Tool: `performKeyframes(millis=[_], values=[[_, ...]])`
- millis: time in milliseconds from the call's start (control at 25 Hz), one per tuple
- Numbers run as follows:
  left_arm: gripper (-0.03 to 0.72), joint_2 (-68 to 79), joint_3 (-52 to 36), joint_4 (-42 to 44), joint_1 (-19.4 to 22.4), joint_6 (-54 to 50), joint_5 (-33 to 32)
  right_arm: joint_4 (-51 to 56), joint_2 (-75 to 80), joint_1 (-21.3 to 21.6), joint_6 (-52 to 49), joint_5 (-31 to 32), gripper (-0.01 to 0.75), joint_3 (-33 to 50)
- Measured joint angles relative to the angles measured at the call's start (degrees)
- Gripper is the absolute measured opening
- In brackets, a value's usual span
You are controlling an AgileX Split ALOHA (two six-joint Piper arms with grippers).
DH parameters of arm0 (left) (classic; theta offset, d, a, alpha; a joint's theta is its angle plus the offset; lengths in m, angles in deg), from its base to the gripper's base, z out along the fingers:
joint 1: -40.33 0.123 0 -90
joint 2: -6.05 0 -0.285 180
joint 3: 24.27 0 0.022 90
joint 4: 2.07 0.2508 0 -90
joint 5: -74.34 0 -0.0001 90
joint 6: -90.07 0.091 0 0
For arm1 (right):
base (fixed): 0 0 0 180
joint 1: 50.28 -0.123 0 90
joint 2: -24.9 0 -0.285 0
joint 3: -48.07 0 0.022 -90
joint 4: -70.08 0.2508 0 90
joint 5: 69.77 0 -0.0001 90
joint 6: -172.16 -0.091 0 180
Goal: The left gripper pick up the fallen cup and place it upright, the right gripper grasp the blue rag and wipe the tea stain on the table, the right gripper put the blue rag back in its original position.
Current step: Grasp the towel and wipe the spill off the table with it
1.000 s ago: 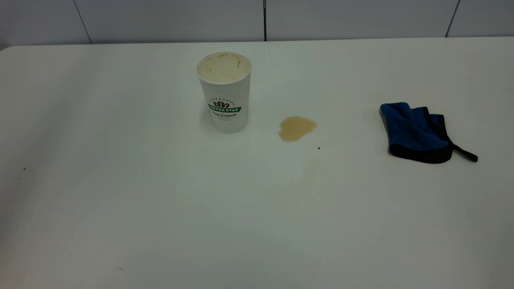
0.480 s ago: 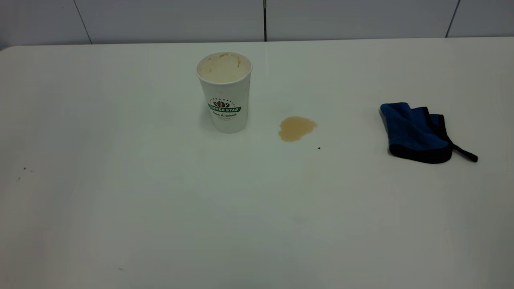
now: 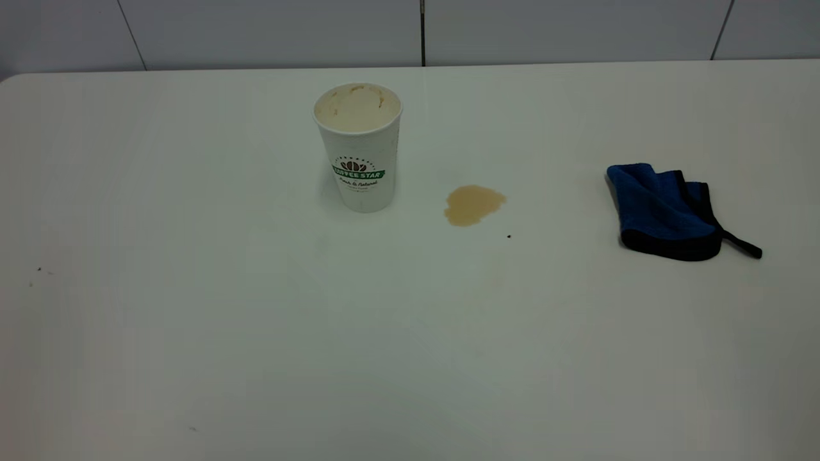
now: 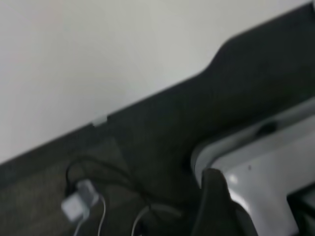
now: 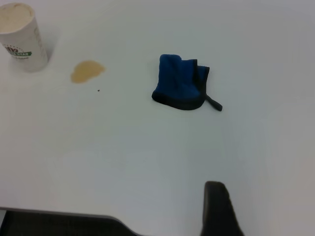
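**Cup upright, stain unwiped, rag untouched**

Cup (image 3: pixel 358 146) stands upright on desk (image 3: pixel 192 320), logo facing the exterior camera. Tea stain (image 3: pixel 473 204) lies just beside it, toward the blue rag (image 3: pixel 663 212), which sits bunched well apart. Neither end effector shows in the exterior view. In each wrist view only one dark finger tip is visible; finger spacing cannot be told.

Neither arm appears in the exterior view. In each wrist view only one dark finger of the left gripper (image 4: pixel 216 206) and of the right gripper (image 5: pixel 219 209) enters the frame, cut off at the edge; finger spacing cannot be determined. The counter (image 3: pixel 192 320) is cropped on three sides. Small print under the cup (image 3: pixel 359 147) logo is illegible.
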Motion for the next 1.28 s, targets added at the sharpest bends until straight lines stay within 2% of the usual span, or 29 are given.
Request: performKeyframes(millis=[400,520,760,880,1280], values=[[0.524,-21.06,0.0,0.0,0.65,-0.24,-0.41,0.0,0.0,0.0,0.0,0.0,0.51,0.0],[0.524,-24.21,0.0,0.0,4.92,-0.24,-0.54,0.0,0.0,0.0,0.0,0.0,0.511,0.0],[0.524,-25.72,0.0,0.0,16.92,-0.24,-0.73,0.0,0.0,0.0,0.0,0.0,0.511,0.0],[0.524,-25.78,0.0,0.0,19.96,-0.24,-0.78,0.0,0.0,0.02,0.0,0.0,0.511,0.0],[0.524,-28.99,0.0,0.0,20.29,-0.24,-0.91,0.0,0.0,0.02,0.0,0.0,0.511,0.0]])
